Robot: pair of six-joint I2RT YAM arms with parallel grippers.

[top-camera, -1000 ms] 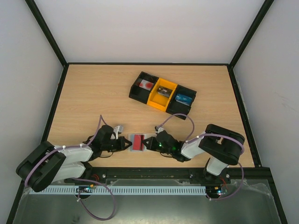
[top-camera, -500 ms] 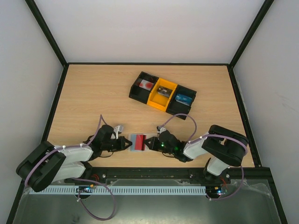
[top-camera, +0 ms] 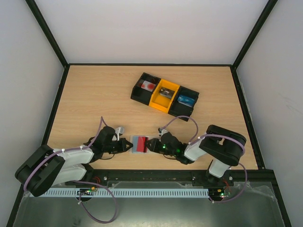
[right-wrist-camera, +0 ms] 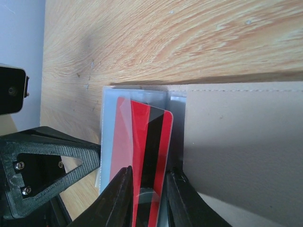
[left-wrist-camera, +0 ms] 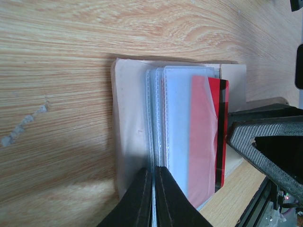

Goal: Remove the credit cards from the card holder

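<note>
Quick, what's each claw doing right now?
Left gripper: closed, pinching the card holder by its edge.
Right gripper: closing on the red credit card.

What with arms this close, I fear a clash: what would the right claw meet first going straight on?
Probably the card holder: the right claw, closing on the red card, points into it; depth unclear.

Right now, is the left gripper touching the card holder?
Touching. In the left wrist view, the left gripper has both fingers pinched together on the edge of one clear sleeve of the card holder, with no gap showing between them.
</note>
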